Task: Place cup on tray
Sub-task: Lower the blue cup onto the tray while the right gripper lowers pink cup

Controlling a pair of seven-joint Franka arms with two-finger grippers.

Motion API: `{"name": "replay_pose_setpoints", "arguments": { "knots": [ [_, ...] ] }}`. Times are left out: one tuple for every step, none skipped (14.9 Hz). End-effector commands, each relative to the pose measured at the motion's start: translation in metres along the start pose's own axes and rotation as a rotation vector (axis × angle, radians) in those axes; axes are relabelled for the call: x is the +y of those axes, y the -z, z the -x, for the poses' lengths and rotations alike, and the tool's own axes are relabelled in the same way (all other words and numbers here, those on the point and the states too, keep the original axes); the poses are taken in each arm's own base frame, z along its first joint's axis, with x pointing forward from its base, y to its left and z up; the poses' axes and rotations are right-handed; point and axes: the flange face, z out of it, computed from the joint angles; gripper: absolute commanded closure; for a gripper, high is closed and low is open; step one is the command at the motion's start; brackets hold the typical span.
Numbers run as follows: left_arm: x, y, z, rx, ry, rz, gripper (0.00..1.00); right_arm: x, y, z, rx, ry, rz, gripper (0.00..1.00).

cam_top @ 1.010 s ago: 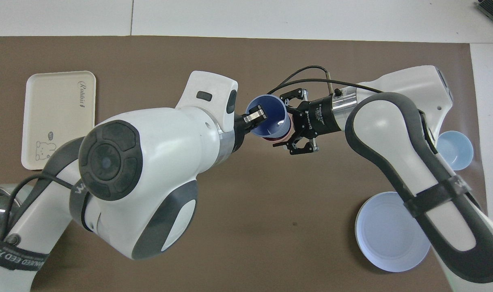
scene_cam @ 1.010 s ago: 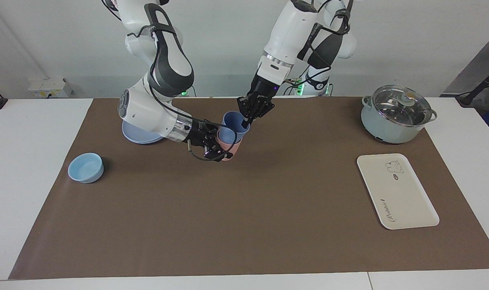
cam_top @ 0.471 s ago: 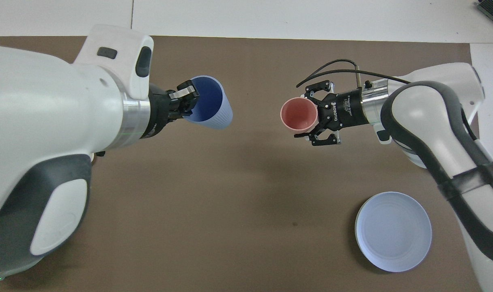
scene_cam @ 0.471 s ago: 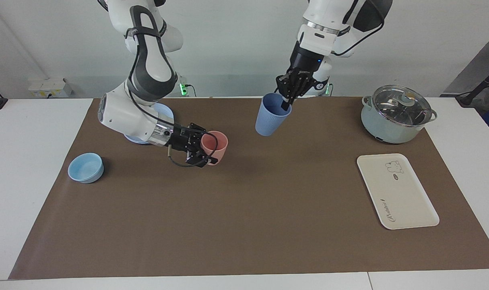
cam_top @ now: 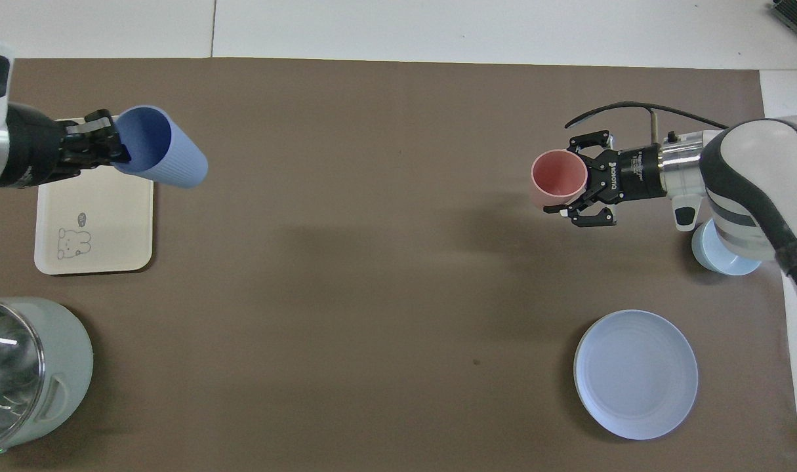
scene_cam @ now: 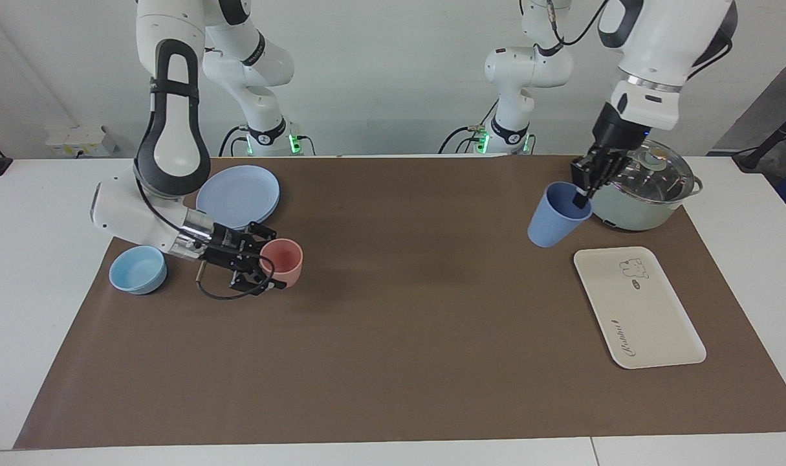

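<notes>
The periwinkle-blue cup [scene_cam: 553,224] hangs tilted in the air, held at its rim by my left gripper [scene_cam: 581,198], which is shut with one finger inside it. It is over the mat next to the tray. In the overhead view the cup [cam_top: 168,158] and left gripper [cam_top: 113,141] overlap the tray's edge. The cream-white tray [scene_cam: 651,323] lies flat on the mat at the left arm's end and also shows in the overhead view [cam_top: 103,223]. My right gripper [scene_cam: 263,264] is low over the mat, shut on the salmon-pink tumbler [scene_cam: 285,259].
A pale green pot with a glass lid [scene_cam: 635,184] stands nearer to the robots than the tray. A round blue plate [scene_cam: 239,194] and a squat light-blue bowl [scene_cam: 138,268] sit at the right arm's end, near the pink tumbler [cam_top: 557,185].
My left gripper has lifted the blue cup out of the pink tumbler and carried it to beside the tray. My right gripper has drawn the pink tumbler toward the right arm's end.
</notes>
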Motion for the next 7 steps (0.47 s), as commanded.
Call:
{"name": "replay_pose_setpoints", "arguments": {
  "knots": [
    [-0.087, -0.025, -0.003, 0.016, -0.011, 0.001, 1.00, -0.008, 0.013, -0.056, -0.053, 0.039, -0.019, 1.00],
    [-0.124, -0.033, -0.015, 0.026, -0.034, 0.001, 1.00, -0.008, 0.014, -0.063, -0.050, 0.050, -0.024, 1.00],
    [-0.157, -0.049, -0.027, 0.015, -0.080, -0.005, 1.00, -0.008, 0.019, -0.072, -0.049, 0.048, -0.033, 1.00],
    [-0.182, -0.070, -0.037, 0.006, -0.109, -0.010, 1.00, -0.007, 0.020, -0.088, -0.048, 0.054, -0.037, 1.00],
    [-0.199, -0.090, -0.046, 0.016, -0.112, -0.016, 1.00, -0.004, 0.020, -0.104, -0.054, 0.065, -0.044, 1.00],
    [-0.210, -0.107, -0.049, 0.025, -0.112, -0.022, 1.00, -0.002, 0.025, -0.113, -0.044, 0.064, -0.063, 1.00],
    [-0.217, -0.123, -0.049, 0.037, -0.117, -0.018, 1.00, 0.001, 0.025, -0.117, -0.044, 0.062, -0.062, 1.00]
  ]
}}
